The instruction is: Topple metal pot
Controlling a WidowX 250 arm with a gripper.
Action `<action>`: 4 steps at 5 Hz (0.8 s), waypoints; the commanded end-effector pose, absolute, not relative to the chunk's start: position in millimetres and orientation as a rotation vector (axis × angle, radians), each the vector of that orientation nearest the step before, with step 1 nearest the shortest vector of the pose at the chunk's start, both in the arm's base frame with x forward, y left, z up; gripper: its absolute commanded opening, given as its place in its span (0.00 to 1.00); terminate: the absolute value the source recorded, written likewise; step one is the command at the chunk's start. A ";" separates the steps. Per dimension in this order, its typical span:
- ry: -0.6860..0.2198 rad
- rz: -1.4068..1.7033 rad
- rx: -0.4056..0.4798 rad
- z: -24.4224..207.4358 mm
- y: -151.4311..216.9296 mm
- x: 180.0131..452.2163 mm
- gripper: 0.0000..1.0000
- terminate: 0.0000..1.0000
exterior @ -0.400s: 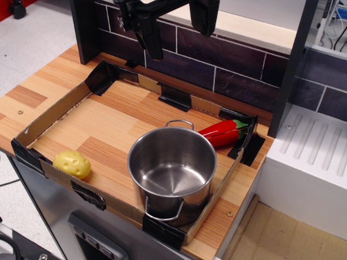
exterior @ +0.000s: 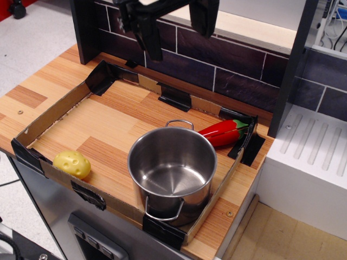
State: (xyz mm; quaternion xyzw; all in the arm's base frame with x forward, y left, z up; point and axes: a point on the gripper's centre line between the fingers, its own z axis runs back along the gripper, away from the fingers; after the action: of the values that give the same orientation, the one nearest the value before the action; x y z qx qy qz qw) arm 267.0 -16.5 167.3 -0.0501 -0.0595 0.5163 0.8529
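Open, empty claw (exterior: 179,40) has barely shifted above upright metal pot (exterior: 172,173).

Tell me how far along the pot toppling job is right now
Nothing looks done: the metal pot stands upright in the near right corner of the cardboard tray, its opening facing up. In hand: the claw hangs open high above the tray's back edge, well clear of the pot. Left: descend to the pot and tip it onto its side, avoiding the red pepper beside it.

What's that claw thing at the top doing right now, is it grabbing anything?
Gripper: open, fingers spread wide, holding nothing, high above the upright metal pot.
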 end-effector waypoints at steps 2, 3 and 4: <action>-0.216 1.763 -0.171 168.2 -9.9 287.2 1.00 0.00; -0.196 1.957 -0.042 148.0 -5.8 283.2 1.00 0.00; -0.139 2.075 0.043 131.2 -3.1 281.0 1.00 0.00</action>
State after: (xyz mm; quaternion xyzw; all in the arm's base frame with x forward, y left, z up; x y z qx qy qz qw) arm 276.8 -6.7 116.4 0.0417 -0.0414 0.8586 0.5093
